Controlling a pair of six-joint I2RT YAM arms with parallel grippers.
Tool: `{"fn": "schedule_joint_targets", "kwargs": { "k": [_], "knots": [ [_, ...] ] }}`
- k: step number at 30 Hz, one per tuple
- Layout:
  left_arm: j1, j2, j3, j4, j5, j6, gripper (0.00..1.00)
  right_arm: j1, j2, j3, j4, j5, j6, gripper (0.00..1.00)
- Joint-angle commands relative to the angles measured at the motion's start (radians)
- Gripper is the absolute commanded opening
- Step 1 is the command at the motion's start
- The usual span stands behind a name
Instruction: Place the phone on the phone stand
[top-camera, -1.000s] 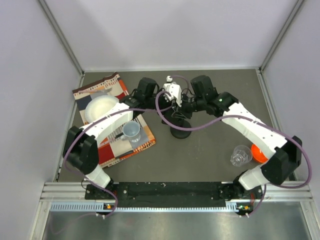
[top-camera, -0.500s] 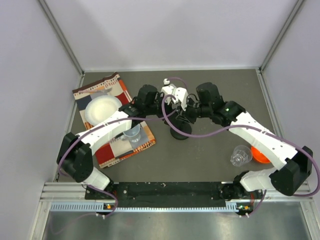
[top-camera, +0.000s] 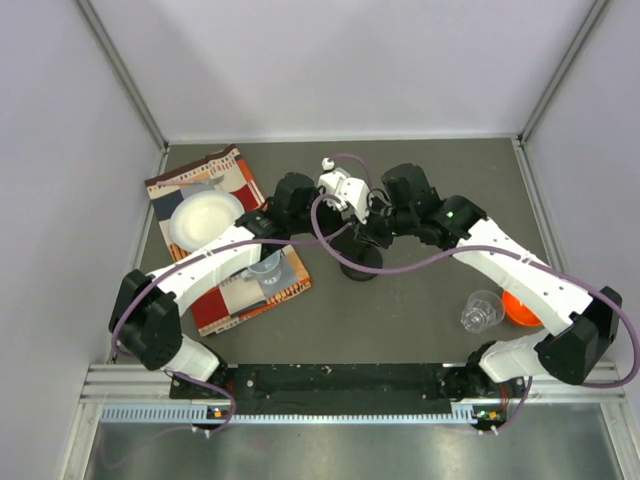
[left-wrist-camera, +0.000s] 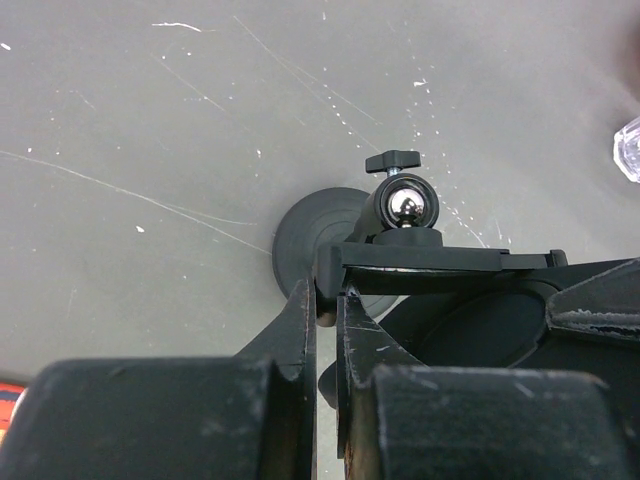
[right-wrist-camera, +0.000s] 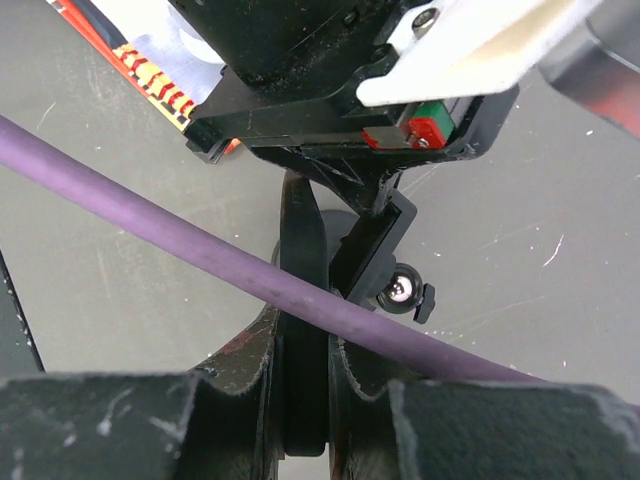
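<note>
I see the right gripper clamped on the phone. The phone stands on edge against the bracket of the phone stand, long axis running along it. The left gripper pinches the bracket's end.

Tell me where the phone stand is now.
In the top view, the phone stand is near the middle of the table, just right of the checked cloth.
</note>
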Motion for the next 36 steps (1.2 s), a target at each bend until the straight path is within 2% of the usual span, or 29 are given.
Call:
{"fn": "schedule_joint_targets", "kwargs": {
  "k": [1, 5, 8, 10, 11, 16, 19, 20, 23, 25, 27, 29, 30, 34, 36],
  "knots": [
    [0.094, -0.060, 0.050, 0.097, -0.451, 0.031, 0.00, 0.015, 0.005, -0.001, -0.470, 0.117, 0.049, 0.00],
    [0.094, -0.068, 0.056, 0.145, -0.401, 0.066, 0.00, 0.046, 0.050, 0.057, -0.536, 0.160, 0.082, 0.00],
    [0.083, -0.079, 0.047, 0.146, -0.379, 0.014, 0.00, 0.057, 0.055, 0.158, -0.514, 0.230, 0.146, 0.00],
    [0.080, -0.079, 0.030, 0.142, -0.361, -0.074, 0.00, 0.058, 0.051, 0.188, -0.485, 0.253, 0.166, 0.00],
    [0.080, -0.082, 0.019, 0.146, -0.356, -0.090, 0.00, 0.058, 0.035, 0.186, -0.411, 0.252, 0.172, 0.00],
    [0.074, -0.079, -0.022, 0.169, -0.304, -0.124, 0.00, 0.058, 0.027, 0.096, -0.186, 0.060, 0.181, 0.00],
    [0.073, -0.080, -0.032, 0.180, -0.186, -0.102, 0.00, 0.058, 0.027, 0.067, -0.091, -0.035, 0.177, 0.00],
    [0.073, -0.082, -0.036, 0.209, -0.116, -0.086, 0.00, 0.058, 0.027, 0.071, -0.086, -0.043, 0.172, 0.00],
    [0.073, -0.092, -0.053, 0.205, -0.097, -0.020, 0.00, 0.054, 0.122, 0.215, -0.305, -0.008, 0.106, 0.00],
    [0.071, -0.094, -0.059, 0.203, -0.137, 0.028, 0.00, 0.067, 0.198, 0.292, -0.490, 0.089, 0.074, 0.00],
    [0.068, -0.091, -0.056, 0.212, -0.221, 0.043, 0.00, 0.107, 0.187, 0.268, -0.517, 0.092, 0.043, 0.00],
    [0.064, -0.082, -0.041, 0.214, -0.311, 0.056, 0.00, 0.121, 0.162, 0.232, -0.539, 0.108, 0.080, 0.00],
    [0.050, -0.076, -0.015, 0.212, -0.433, 0.069, 0.00, 0.126, 0.165, 0.231, -0.554, 0.137, 0.101, 0.00],
    [-0.019, -0.056, 0.045, 0.197, -0.693, 0.088, 0.00, 0.164, 0.180, 0.216, -0.599, 0.178, 0.164, 0.00],
    [-0.032, -0.071, 0.048, 0.164, -0.672, 0.030, 0.00, 0.166, 0.177, 0.209, -0.626, 0.209, 0.191, 0.00]
  ]
}}
